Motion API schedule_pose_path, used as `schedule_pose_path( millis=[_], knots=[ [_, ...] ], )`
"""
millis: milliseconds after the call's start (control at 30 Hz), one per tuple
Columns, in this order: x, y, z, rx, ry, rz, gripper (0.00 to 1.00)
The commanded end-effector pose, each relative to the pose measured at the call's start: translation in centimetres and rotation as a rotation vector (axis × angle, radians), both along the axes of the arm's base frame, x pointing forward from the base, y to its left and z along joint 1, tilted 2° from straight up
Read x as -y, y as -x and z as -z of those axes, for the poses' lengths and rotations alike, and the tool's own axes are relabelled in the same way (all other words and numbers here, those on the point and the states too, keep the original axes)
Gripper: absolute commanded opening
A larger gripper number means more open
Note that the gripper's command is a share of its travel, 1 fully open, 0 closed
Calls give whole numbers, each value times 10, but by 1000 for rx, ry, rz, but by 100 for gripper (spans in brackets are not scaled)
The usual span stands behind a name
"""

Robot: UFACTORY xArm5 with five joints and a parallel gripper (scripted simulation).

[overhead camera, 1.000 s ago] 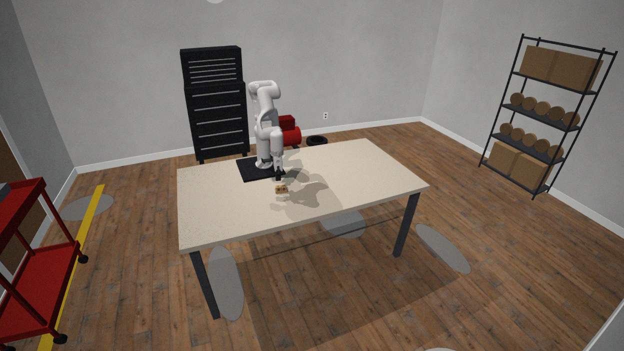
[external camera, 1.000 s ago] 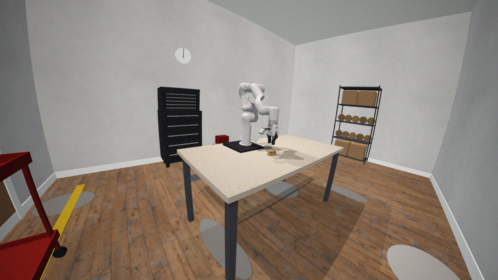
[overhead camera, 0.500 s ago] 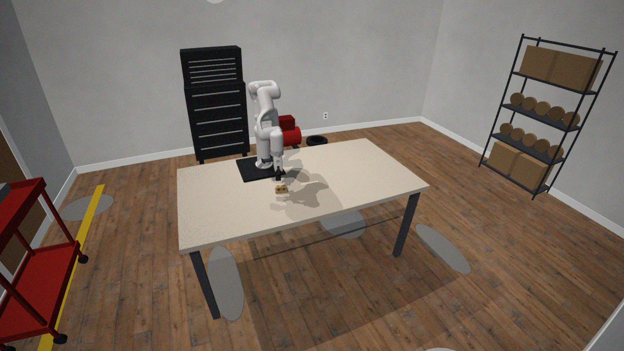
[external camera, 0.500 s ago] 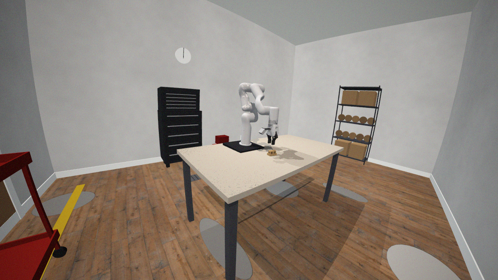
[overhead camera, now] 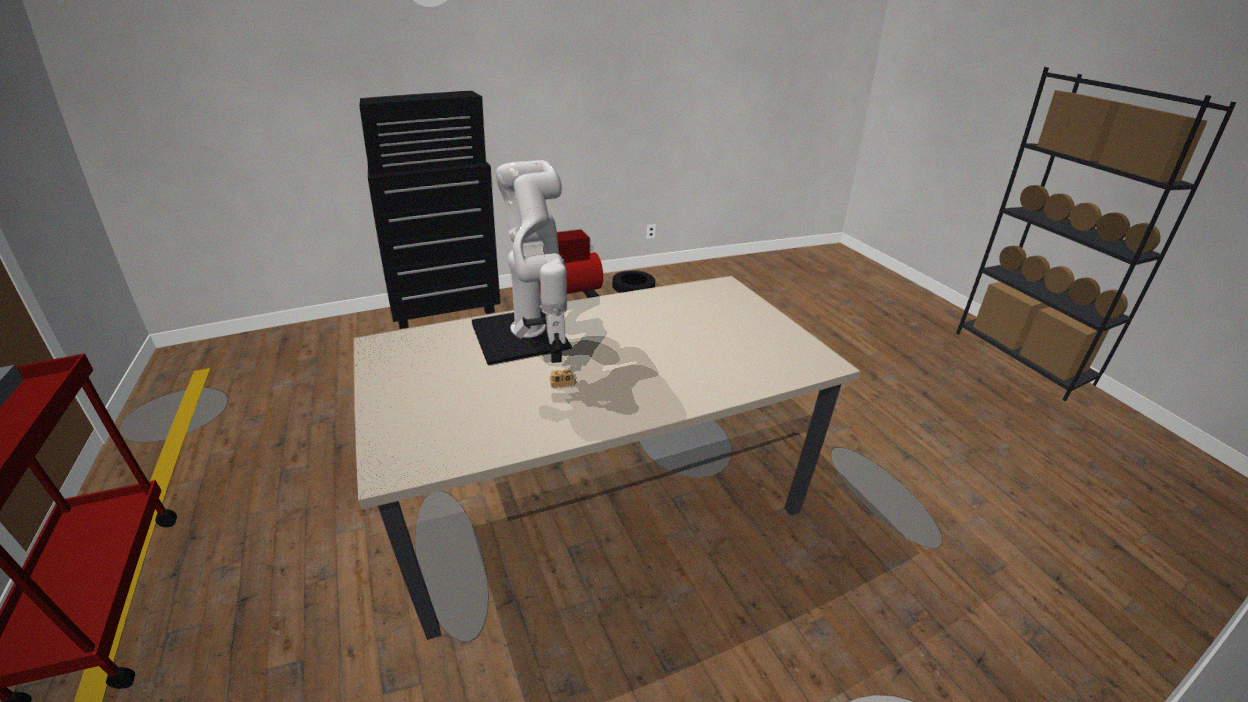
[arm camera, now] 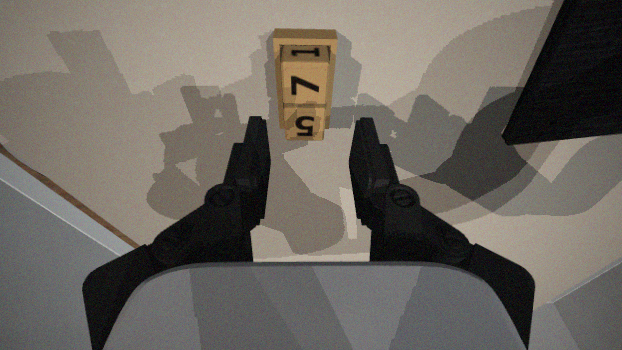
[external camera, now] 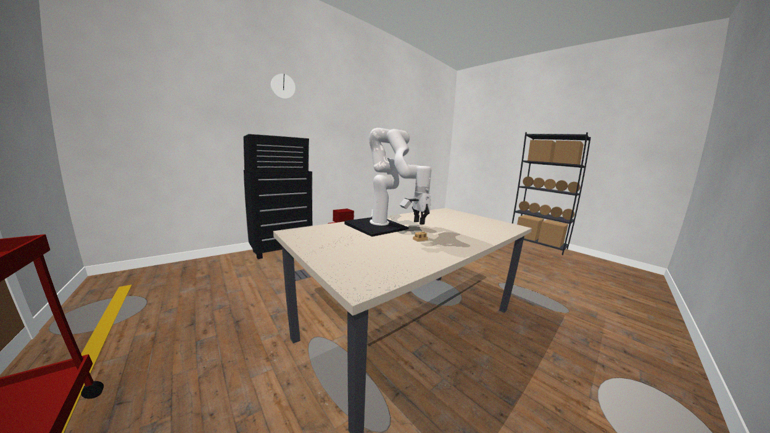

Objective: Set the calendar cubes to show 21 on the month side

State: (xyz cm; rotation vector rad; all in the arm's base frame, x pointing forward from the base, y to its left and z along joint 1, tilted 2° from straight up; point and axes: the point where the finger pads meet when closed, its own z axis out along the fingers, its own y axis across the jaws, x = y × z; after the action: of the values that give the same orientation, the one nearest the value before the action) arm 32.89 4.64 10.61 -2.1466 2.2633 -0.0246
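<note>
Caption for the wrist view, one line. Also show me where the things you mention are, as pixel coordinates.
Open end effector (overhead camera: 556, 359) (external camera: 421, 222) (arm camera: 310, 139) by the wooden calendar (overhead camera: 562, 382) (external camera: 420, 237) (arm camera: 333, 75), 7 and 5 showing on its cubes (arm camera: 316, 70).

Support surface: table (overhead camera: 453, 410) (external camera: 344, 263) (arm camera: 200, 45), pale top, dark legs | On surface: black base plate (overhead camera: 493, 352) (external camera: 372, 231) (arm camera: 560, 100); wooden calendar tray (overhead camera: 562, 385) (external camera: 420, 239) (arm camera: 305, 34), near plate, apart

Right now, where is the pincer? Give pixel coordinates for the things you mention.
In the exterior view, the pincer (overhead camera: 556, 356) (external camera: 421, 221) (arm camera: 310, 139) hangs above the table (overhead camera: 436, 419) (external camera: 344, 269) (arm camera: 430, 30), right of the black base plate (overhead camera: 501, 351) (external camera: 371, 231) (arm camera: 575, 85).
</note>
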Motion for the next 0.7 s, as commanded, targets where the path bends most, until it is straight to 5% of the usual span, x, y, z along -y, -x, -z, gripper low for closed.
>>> schedule_pose_path(
  millis=[0, 667],
  knots=[
    [0, -1, 0, 4, -1, 0, 47],
    [-1, -2, 25, 4, -1, 0, 47]
  ],
)
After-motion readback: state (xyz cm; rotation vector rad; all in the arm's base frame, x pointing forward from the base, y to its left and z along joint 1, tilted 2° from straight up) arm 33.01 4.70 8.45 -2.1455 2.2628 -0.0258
